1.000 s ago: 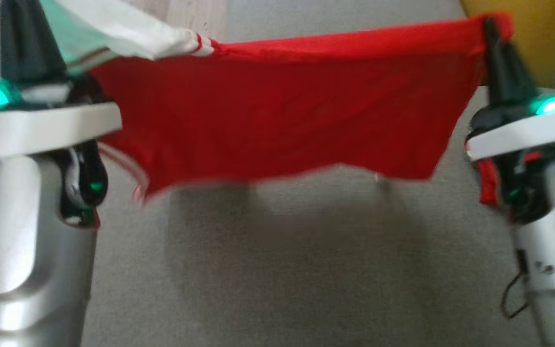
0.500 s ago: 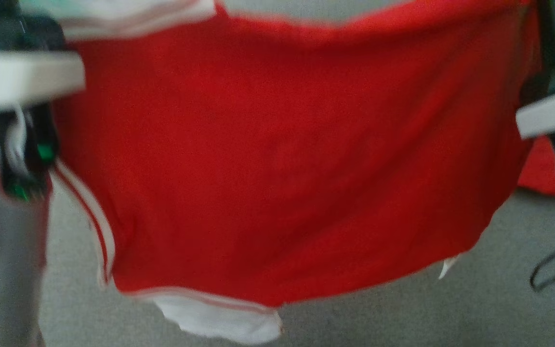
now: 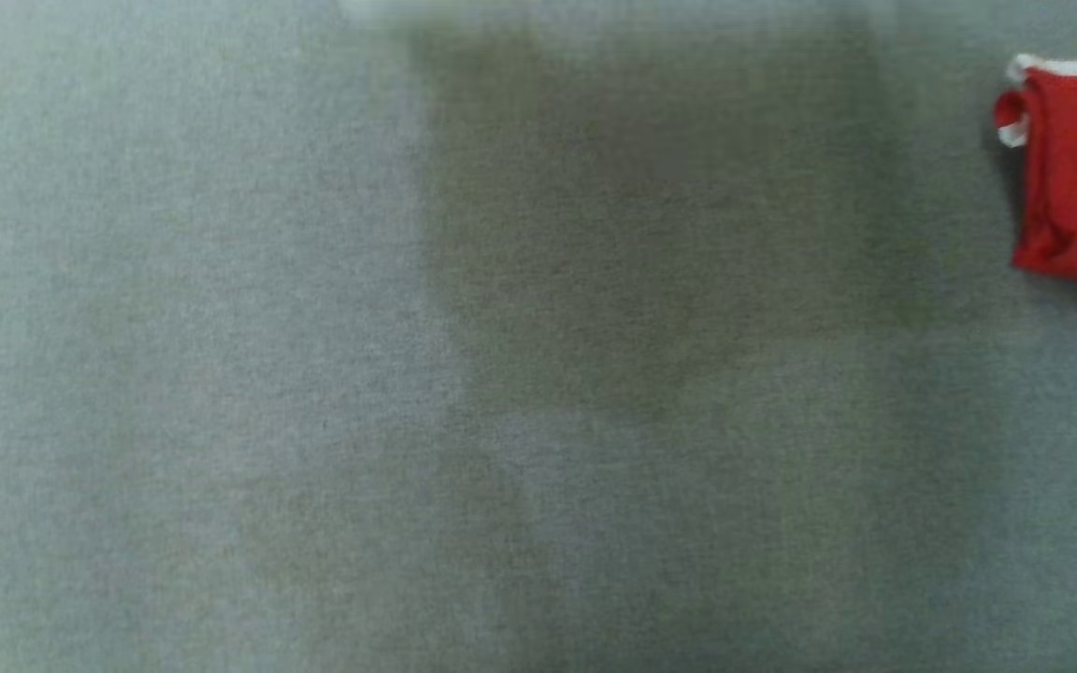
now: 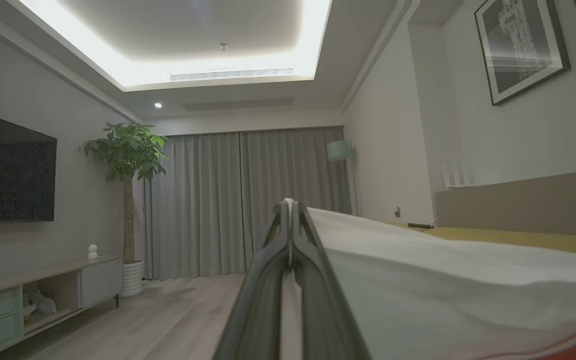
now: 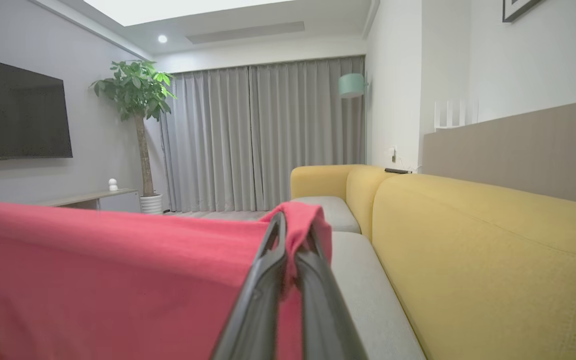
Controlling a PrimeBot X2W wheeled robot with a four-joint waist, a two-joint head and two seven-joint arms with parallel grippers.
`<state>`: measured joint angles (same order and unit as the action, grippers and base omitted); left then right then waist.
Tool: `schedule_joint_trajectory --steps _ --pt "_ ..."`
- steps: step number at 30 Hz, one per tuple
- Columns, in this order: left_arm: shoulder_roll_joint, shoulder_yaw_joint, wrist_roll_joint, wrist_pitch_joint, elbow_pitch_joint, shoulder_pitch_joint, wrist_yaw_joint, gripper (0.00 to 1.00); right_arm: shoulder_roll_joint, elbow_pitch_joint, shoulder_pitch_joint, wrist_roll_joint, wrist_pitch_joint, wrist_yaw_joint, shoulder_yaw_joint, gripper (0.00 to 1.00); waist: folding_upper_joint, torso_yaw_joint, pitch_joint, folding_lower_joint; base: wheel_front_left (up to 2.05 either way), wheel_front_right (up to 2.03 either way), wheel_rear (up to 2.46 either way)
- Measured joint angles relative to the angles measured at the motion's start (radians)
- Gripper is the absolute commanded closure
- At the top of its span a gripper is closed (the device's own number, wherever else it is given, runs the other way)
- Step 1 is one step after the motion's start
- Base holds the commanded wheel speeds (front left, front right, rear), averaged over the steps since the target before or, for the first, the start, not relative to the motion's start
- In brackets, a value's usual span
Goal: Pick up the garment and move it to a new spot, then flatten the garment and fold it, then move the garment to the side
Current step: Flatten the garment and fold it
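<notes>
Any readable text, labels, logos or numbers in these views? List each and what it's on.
No readable text anywhere.
Red cloth at the head view's right edge: a dark curved mark, cut off by the frame, unreadable.
Framed picture in the left wrist view: artwork only, no legible lettering.
Held garment: plain fabric, no print visible.

A ceiling cove (image 4: 193, 65) lights the dim room; the head view is blurred, with a broad shadow (image 3: 651, 215).
</notes>
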<state>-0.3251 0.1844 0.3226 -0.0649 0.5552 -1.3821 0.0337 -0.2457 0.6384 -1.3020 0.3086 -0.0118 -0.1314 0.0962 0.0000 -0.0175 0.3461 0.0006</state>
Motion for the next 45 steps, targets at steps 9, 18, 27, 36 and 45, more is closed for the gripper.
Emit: schedule_joint_trajectory --steps 9,18,27,36,45 --pt "0.02 0.079 -0.043 -0.141 0.209 0.003 -0.079 1.0 0.004 0.291 0.024 -0.002 0.151 0.0 0.114 1.0 0.0 0.03 0.001 -0.0006 0.0 0.0 0.0" --pt "0.026 0.169 -0.053 -0.17 0.236 0.381 -0.123 1.0 -0.053 0.391 0.239 0.109 0.093 0.0 0.354 1.0 0.0 0.038 -0.047 -0.0006 0.0 0.0 0.0" --pt "-0.001 0.226 -0.014 -0.131 0.072 0.72 -0.137 1.0 -0.158 0.308 0.434 0.265 -0.04 0.0 0.583 1.0 0.0001 0.034 -0.162 -0.0007 0.0 0.0 0.0" --pt "-0.105 0.274 0.038 0.115 -0.329 1.035 -0.133 1.0 -0.29 0.116 0.633 0.496 -0.191 0.0 0.768 1.0 0.0001 0.046 -0.31 -0.0008 0.0 0.0 0.0" --pt "-0.195 0.282 0.097 0.299 -0.655 1.308 -0.057 1.0 -0.393 -0.07 0.767 0.637 -0.284 0.0 0.833 1.0 0.0001 0.039 -0.396 -0.0008 0.0 0.0 0.0"
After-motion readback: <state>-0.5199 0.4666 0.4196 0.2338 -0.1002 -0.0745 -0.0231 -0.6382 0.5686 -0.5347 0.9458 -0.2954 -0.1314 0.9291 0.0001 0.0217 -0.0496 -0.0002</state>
